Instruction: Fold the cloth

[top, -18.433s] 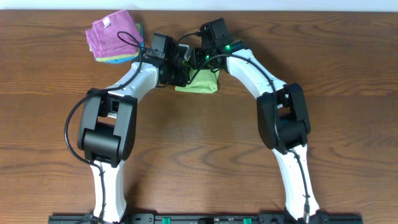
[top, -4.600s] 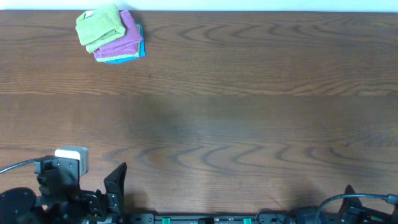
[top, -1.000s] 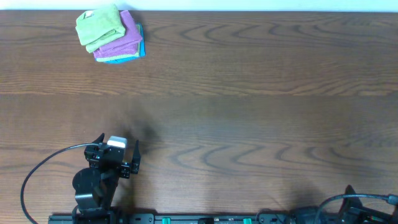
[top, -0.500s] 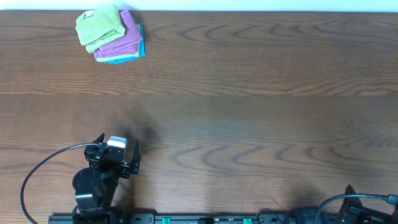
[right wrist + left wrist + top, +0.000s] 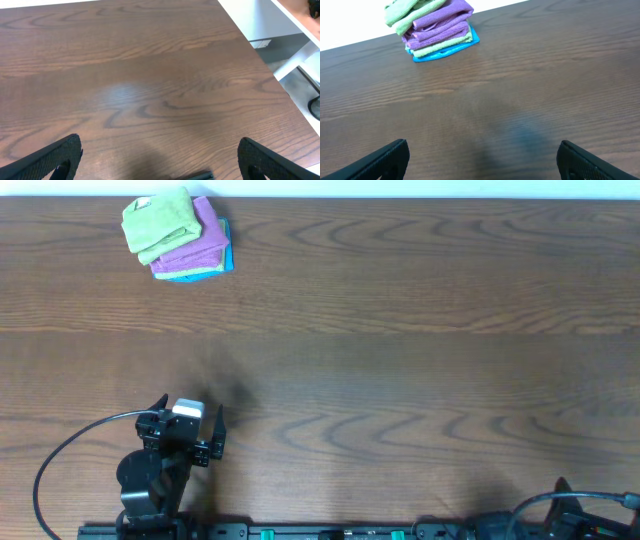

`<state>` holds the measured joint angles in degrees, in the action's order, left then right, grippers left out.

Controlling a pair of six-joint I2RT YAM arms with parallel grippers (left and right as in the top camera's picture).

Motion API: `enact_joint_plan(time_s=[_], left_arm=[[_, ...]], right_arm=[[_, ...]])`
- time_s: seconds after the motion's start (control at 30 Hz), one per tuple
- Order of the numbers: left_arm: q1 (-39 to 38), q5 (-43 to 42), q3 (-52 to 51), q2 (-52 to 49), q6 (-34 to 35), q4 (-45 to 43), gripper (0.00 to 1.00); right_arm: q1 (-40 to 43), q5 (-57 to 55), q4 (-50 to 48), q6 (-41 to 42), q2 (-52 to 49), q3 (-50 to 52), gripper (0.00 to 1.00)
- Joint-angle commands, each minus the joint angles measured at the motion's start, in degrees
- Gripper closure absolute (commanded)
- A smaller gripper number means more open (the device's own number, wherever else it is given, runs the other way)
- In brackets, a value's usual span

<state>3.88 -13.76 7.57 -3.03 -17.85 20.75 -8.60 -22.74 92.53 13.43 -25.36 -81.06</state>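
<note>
I see the folded cloth (image 5: 158, 222) atop a purple cloth (image 5: 207, 242) and blue cloth (image 5: 203, 274), far from my left gripper (image 5: 189, 412) and right gripper (image 5: 160, 157); both jaws gape wide, empty.

The left arm (image 5: 148, 482) was black, with a small white block (image 5: 187, 409) on top and a thin black cable (image 5: 62, 448) looping from it. Both the left gripper (image 5: 481, 157) and the right gripper (image 5: 160, 155) had black fingers (image 5: 385, 158) with a finely grained surface.

Cloth (image 5: 158, 220) tops pile (image 5: 195, 255), table (image 5: 400, 330) far-left corner; left arm (image 5: 150, 480) near-left edge; right arm (image 5: 562, 490) seemingly near-right.
</note>
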Motion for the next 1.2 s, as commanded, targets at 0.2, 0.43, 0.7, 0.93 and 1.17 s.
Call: enact_joint_plan(time_s=[0.2,0.43,0.7,0.93,1.17], left_arm=[[-0.24,-0.48,-1.31,0.57,0.24,0.02,0.05],[-0.24,-0.48,-1.31,0.57,0.24,0.00,0.05],[-0.24,-0.48,-1.31,0.57,0.24,0.00,0.05],[-0.24,-0.48,-1.31,0.57,0.24,0.00,0.05],[-0.24,-0.48,-1.31,0.57,0.24,0.02,0.05]], right_arm=[[-0.22,-0.59,0.09,0.87,0.02,-0.48,0.01],[-0.22,-0.57,0.63,0.90,0.02,-0.48,0.01],[-0.11,1.75,-10.12,-0.52,0.26,0.68,0.01],[1.88,15.76,-29.18,-15.76,5.88,7.15,0.01],[5.11,17.22,-34.73,-16.72,11.93,19.74,0.01]])
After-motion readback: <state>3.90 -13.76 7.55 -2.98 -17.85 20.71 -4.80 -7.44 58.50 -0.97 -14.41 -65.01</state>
